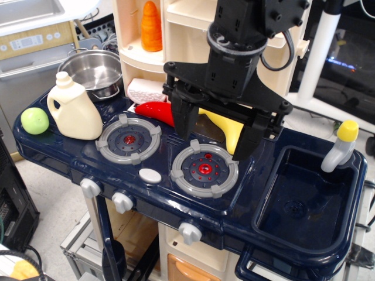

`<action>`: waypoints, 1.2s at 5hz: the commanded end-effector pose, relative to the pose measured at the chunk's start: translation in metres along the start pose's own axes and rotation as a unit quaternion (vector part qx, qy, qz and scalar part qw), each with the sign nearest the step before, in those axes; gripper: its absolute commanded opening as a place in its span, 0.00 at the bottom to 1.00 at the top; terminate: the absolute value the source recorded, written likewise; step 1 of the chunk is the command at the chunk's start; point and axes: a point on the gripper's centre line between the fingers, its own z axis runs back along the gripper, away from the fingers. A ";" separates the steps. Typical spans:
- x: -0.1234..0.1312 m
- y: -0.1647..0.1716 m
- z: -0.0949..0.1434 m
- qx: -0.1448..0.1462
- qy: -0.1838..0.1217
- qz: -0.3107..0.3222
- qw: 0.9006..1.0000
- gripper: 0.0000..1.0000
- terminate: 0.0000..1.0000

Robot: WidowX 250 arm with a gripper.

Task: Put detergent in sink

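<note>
Cream detergent beside counter edge

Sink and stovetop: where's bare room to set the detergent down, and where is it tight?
The sink basin is bare, bordered by the faucet at its back right. Both burners are bare too. Crowded: the left end, with detergent, green ball and pot, and under the open gripper.

Detergent far left on counter, ball beside; sink far right.

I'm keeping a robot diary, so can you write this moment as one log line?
detergent: upright, far left of counter, untouched | gripper: open, empty, above right burner | sink: nothing visible inside
</note>
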 end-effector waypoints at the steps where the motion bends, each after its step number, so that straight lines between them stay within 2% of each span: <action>1: 0.000 0.000 0.000 0.000 0.000 0.000 1.000 1.00 0.00; 3: 0.000 0.003 0.002 0.014 0.010 -0.007 1.000 1.00 0.00; 4: -0.008 0.037 0.012 0.060 0.014 -0.074 0.995 1.00 0.00; 5: -0.015 0.088 0.026 0.103 0.022 -0.207 0.973 1.00 0.00; 6: -0.002 0.138 0.029 0.097 -0.002 -0.325 0.941 1.00 0.00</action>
